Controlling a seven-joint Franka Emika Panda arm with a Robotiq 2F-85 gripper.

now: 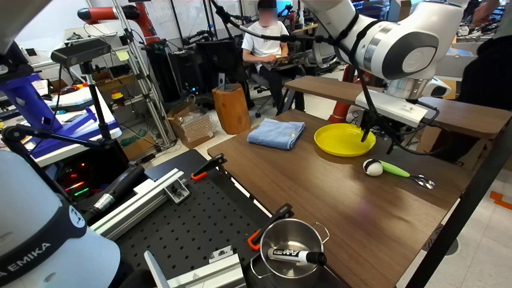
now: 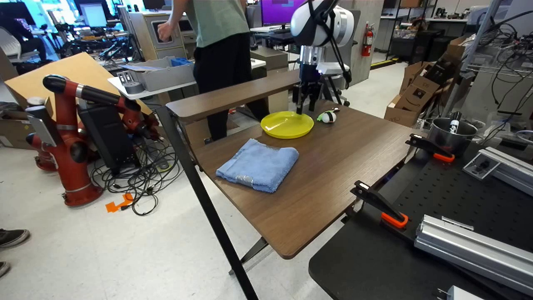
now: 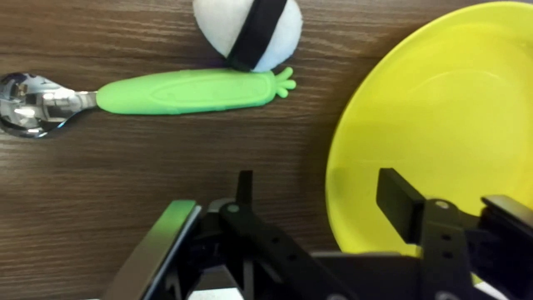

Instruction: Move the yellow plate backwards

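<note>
Spread and holding nothing, the hand (image 3: pixel 316 180) is low in the wrist view; the rim of the yellow plate (image 3: pixel 449 108) shows between its tips. The plate fills the right, on the surface (image 3: pixel 166 162). Gripping and moving it backwards probably remain.

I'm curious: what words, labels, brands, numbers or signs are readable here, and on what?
"A EMIKA" (cut off at left): black band on the white rounded robot base.
Too small or blurred, among others:
lettering, white cylindrical marker with black cap
print, brown cardboard box
faint writing, large flat whiteboard
</note>
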